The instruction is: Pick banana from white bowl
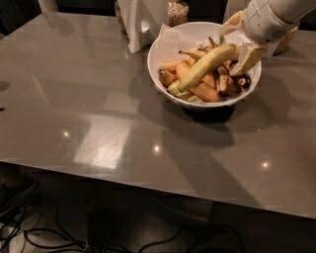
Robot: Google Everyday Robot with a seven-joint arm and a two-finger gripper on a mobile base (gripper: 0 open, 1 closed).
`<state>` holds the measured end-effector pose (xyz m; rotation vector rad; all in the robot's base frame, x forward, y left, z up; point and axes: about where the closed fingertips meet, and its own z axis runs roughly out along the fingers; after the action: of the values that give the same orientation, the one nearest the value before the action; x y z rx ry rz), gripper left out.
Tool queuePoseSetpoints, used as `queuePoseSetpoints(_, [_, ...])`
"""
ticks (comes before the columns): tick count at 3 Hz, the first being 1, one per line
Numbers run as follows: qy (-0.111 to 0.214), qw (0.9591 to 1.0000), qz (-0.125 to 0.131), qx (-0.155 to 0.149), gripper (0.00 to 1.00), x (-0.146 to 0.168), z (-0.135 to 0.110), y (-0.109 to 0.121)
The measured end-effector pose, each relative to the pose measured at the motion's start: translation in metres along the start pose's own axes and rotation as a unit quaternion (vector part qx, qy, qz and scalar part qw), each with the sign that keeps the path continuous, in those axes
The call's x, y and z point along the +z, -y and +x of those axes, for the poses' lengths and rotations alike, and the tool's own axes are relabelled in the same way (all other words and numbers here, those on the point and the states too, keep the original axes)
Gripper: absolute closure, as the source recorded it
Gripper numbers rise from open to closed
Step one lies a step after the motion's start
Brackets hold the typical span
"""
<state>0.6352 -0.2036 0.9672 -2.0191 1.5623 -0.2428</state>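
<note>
At upper right, our pincer (238, 48) is closing on one end of the banana (207, 64) in the bowl (152, 59); we judge next we must lift it clear.

No readable text, label, brand, number or sign anywhere in view. White bowl (154, 47) near the far right corner of the counter (74, 104): plain glossy wall, no print. Banana (207, 64) in it: no sticker visible. Jar (177, 12) at the far edge: contents show, no legible label. White upright object (139, 27) at the far edge beside the bowl: blank. Gripper (242, 44) over the bowl's right side, at the banana's raised end: pale casing, no markings legible. Counter top shows only light reflections
</note>
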Motion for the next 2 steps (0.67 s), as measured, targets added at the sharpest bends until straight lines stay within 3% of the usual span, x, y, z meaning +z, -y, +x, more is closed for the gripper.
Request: queuePoseSetpoints(2, [-0.026,0.9996,-0.01,0.0,0.52,0.0,0.025,0.004])
